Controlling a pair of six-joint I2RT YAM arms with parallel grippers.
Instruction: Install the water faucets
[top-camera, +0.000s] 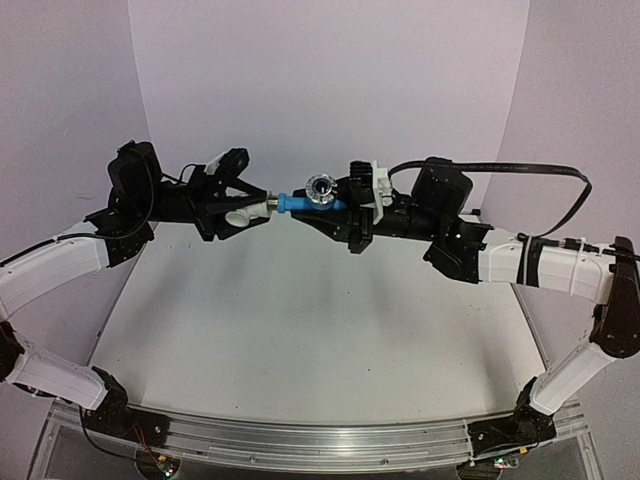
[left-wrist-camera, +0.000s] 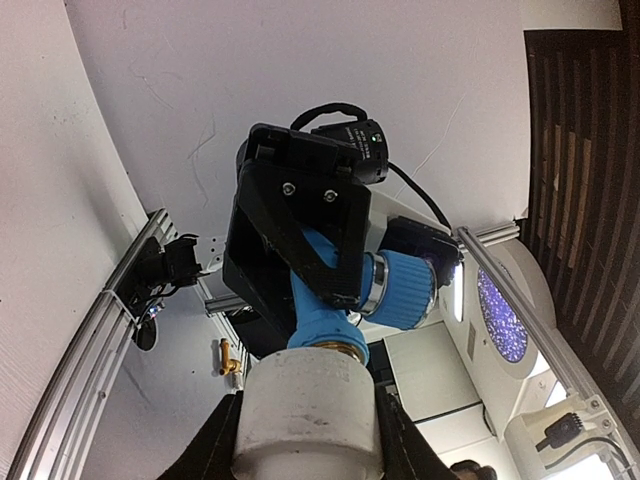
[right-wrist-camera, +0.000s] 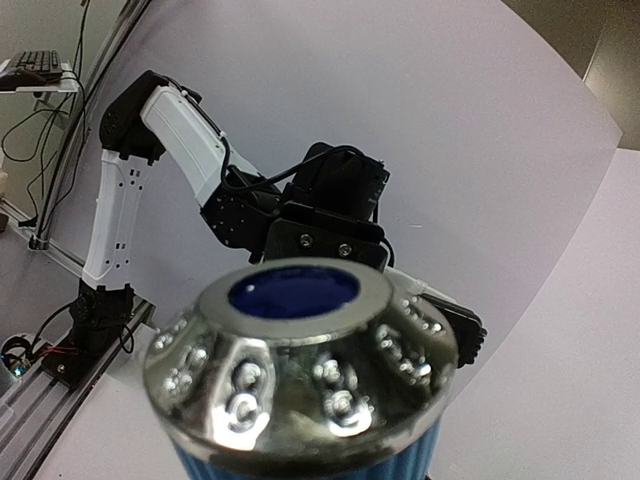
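Table – white top, pale lilac walls close round it
White matte table narrows toward the far wall, soft shadow falling across its far part; an aluminium rail runs along the near edge – left arm base bolted at one end, right arm base at the other

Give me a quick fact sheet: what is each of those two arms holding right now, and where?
left fingers: closed on a white fitting
right fingers: closed on a blue faucet
faucet's silvery knob: facing upward
where: both parts held in the air above the table
contact: faucet's end meets the fitting's end; how far in, cannot tell
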